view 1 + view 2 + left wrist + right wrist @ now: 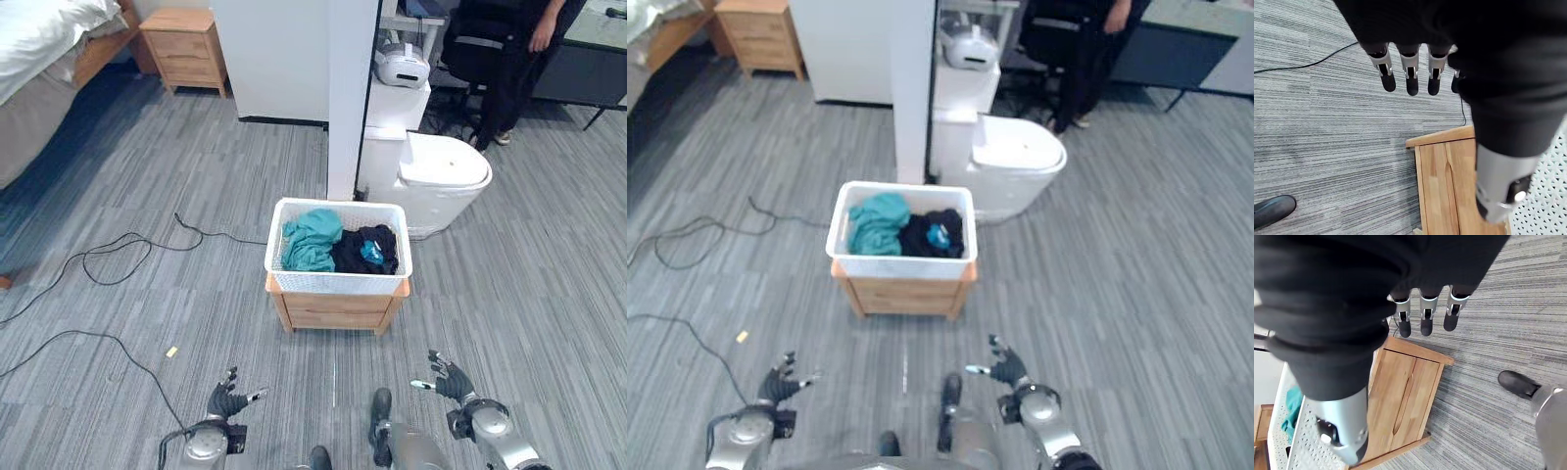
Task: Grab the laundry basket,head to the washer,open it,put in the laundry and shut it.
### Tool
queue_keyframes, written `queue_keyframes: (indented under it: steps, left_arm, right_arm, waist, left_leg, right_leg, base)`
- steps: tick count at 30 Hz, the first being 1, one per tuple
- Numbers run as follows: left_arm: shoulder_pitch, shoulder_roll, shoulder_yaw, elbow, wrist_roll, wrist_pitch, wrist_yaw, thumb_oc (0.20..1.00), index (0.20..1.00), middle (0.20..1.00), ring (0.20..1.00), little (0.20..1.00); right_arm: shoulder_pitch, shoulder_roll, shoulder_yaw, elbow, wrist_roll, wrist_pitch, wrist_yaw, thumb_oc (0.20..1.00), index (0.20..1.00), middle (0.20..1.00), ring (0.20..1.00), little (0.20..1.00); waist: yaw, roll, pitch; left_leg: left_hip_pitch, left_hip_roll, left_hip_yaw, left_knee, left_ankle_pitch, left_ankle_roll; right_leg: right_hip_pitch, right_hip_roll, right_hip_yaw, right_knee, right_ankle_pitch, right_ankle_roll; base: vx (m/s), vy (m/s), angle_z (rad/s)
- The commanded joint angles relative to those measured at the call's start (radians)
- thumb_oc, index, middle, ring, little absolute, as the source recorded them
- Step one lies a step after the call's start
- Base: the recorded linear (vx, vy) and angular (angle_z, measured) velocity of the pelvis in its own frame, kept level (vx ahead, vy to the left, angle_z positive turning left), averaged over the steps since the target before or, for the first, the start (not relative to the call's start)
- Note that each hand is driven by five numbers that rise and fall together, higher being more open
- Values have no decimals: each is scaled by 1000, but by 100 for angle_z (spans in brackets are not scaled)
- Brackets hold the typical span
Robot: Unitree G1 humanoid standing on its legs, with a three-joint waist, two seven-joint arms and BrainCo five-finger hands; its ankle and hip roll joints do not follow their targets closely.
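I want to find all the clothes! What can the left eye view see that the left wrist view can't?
The left eye view alone shows the teal cloth and black clothes inside the basket, the white toilet, the wooden nightstand and a person. The left wrist view alone shows the left hand close up, fingers straight. Both show the white perforated laundry basket, the low wooden stand under it and the grey striped floor.

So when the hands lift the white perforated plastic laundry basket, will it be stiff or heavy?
The white perforated plastic laundry basket probably flexes slightly, since its walls are thin lattice. It looks light: the teal cloth and dark clothes fill it only partly. It merely rests on the wooden stand, so pushing might slide it off.
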Motion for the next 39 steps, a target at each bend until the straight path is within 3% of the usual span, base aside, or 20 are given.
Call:
queue_keyframes:
  steps: [1, 5, 11, 12, 14, 18, 23, 24, 29, 34, 39]
  left_arm:
    - [-16, 14, 8, -41, 53, -20, -3, 1000, 1000, 1000, 1000, 1000]
    - [-18, 5, 9, -14, 50, -21, -3, 1000, 1000, 1000, 1000, 1000]
    - [-23, -4, 12, -3, 46, -23, 11, 1000, 1000, 1000, 1000, 1000]
    - [-24, -2, 13, -7, 46, -24, 21, 1000, 1000, 1000, 1000, 1000]
    - [-25, 2, 15, -17, 46, -26, 29, 1000, 1000, 1000, 1000, 1000]
    - [-13, 17, 21, -57, 50, -33, 24, 1000, 1000, 1000, 1000, 1000]
    - [-43, 67, 27, -80, 77, -34, 32, 1000, 1000, 1000, 1000, 1000]
    - [-96, 100, 34, -91, 73, -37, 51, 1000, 1000, 1000, 1000, 1000]
    - [-180, 136, 28, -101, 64, -42, 83, 1000, 1000, 1000, 1000, 1000]
    - [-424, 165, -50, 10, 37, -45, 149, 1000, 1000, 1000, 1000, 1000]
    - [-769, 164, -201, 319, -3, -31, 195, 1000, 1000, 1000, 1000, 1000]
  right_arm:
    - [-14, -64, -42, -23, -3, -41, -12, 1000, 1000, 1000, 1000, 1000]
    - [-5, -82, -50, -27, 1, -40, -14, 1000, 1000, 1000, 1000, 1000]
    - [-15, -108, -49, -36, -10, -38, -22, 1000, 1000, 1000, 1000, 1000]
    - [-23, -112, -47, -37, -14, -40, -30, 1000, 1000, 1000, 1000, 1000]
    - [-34, -119, -45, -42, -15, -44, -37, 1000, 1000, 1000, 1000, 1000]
    - [-48, -136, -51, -73, -36, -46, -36, 1000, 1000, 1000, 1000, 1000]
    - [-101, -131, -49, -60, -31, -37, -43, 1000, 1000, 1000, 1000, 1000]
    - [-162, -124, -38, -31, -6, -29, -51, 1000, 1000, 1000, 1000, 1000]
    - [-254, -110, -16, 23, 40, -17, -57, 1000, 1000, 1000, 1000, 1000]
    - [-502, -92, 53, 109, 124, -2, -89, 1000, 1000, 1000, 1000, 1000]
    - [-858, -51, 143, 373, 215, 20, -131, 1000, 1000, 1000, 1000, 1000]
  waist:
    - [4, -9, 16]
    - [-1, -5, 10]
    - [14, -1, 13]
    - [28, 8, 20]
    - [42, 17, 25]
    - [46, 28, 10]
    - [57, 12, -3]
    - [69, 1, 0]
    - [83, -4, 5]
    - [89, 7, 49]
    - [87, 12, 120]
  left_leg:
    - [-57, 54, 32, 153, -71, -60]
    - [-84, 82, 19, 241, -46, -86]
    - [-170, 121, -18, 168, 30, -108]
    - [-204, 138, -50, 108, 90, -122]
    - [-229, 143, -88, 71, 130, -131]
    - [-192, 131, -101, 44, 108, -123]
    - [-160, 108, -77, 53, 77, -101]
    - [-160, 95, -62, 67, 58, -84]
    - [-166, 81, -46, 65, 45, -70]
    - [-233, 72, -33, 40, 68, -64]
    - [-321, 82, -26, 21, 118, -71]
  right_leg:
    - [177, 6, -5, -55, -50, 12]
    - [225, 16, -21, -74, -67, -10]
    - [269, 10, -19, -97, -98, -14]
    - [288, 17, -12, -107, -112, -14]
    - [303, 21, 5, -110, -124, -17]
    - [331, 11, 34, -104, -140, -9]
    - [335, -20, 64, -95, -132, 10]
    - [326, -36, 84, -94, -123, 20]
    - [310, -48, 103, -105, -108, 33]
    - [206, -51, 131, -107, -69, 42]
    - [83, -36, 155, -82, -33, 42]
  base:
    - [200, -172, 85]
    - [129, -104, 46]
    - [108, 24, -5]
    - [120, 86, -21]
    - [147, 127, -31]
    - [171, 195, -38]
    - [111, 148, -29]
    - [57, 106, -38]
    - [37, 68, -16]
    - [-109, 25, -10]
    - [-123, 9, -17]
